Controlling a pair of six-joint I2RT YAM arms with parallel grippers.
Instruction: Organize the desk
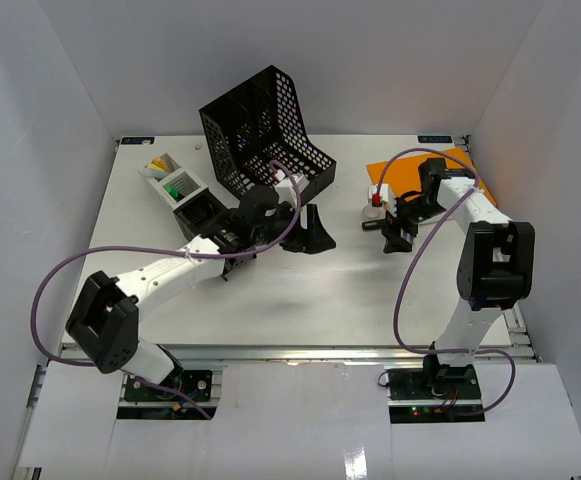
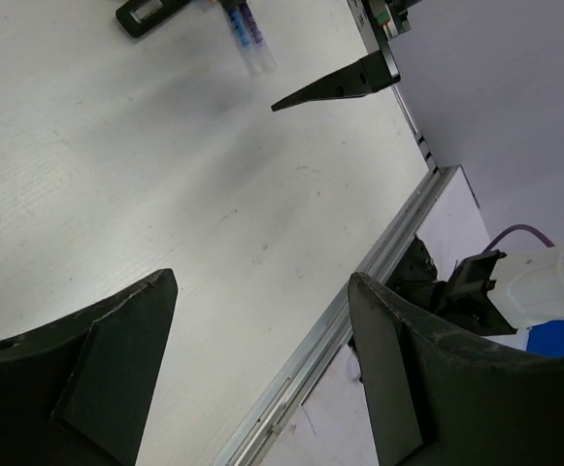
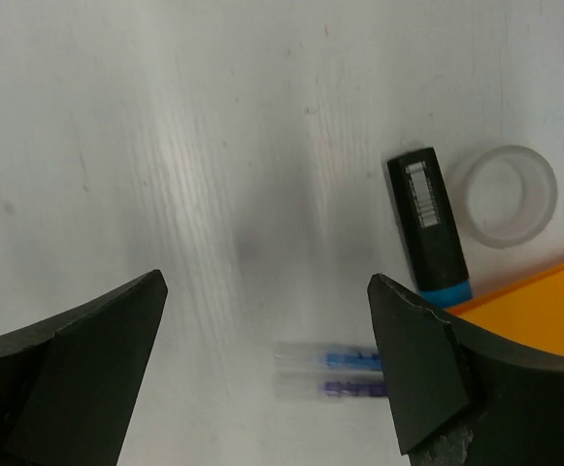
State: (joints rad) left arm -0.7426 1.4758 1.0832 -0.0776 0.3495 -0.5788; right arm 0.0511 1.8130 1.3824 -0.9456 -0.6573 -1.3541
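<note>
Left pincer (image 1: 308,238): spread wide, clamps nothing, touches nothing. Hovers over the desk (image 1: 300,300) near its middle in the top view, with bare white surface and part of the desk's metal rail between the fingers in the wrist view. Sits near a tilted black mesh rack (image 1: 265,130) at 11 o'clock. Farther off at 10 o'clock, a white tray (image 1: 175,185) with compartments. In the left wrist view, the desk's metal rail (image 2: 359,282) at 4 o'clock, slanting up toward 1 o'clock.

Right pincer (image 1: 398,236): likewise spread wide, empty, in contact with nothing. Hangs above the desk at 3 o'clock of the left pincer, well apart from it. Looks down at a slant on the white surface in its own wrist view. At 2 o'clock of the gap, a black stick (image 3: 429,228) with a blue end, and just beside that, farther toward 2 o'clock, a pale ring (image 3: 505,194). At 5 o'clock, close by the right finger, two pens (image 3: 330,374) lying side by side, blurred. At 4 o'clock, the corner of an orange sheet (image 3: 544,301).
</note>
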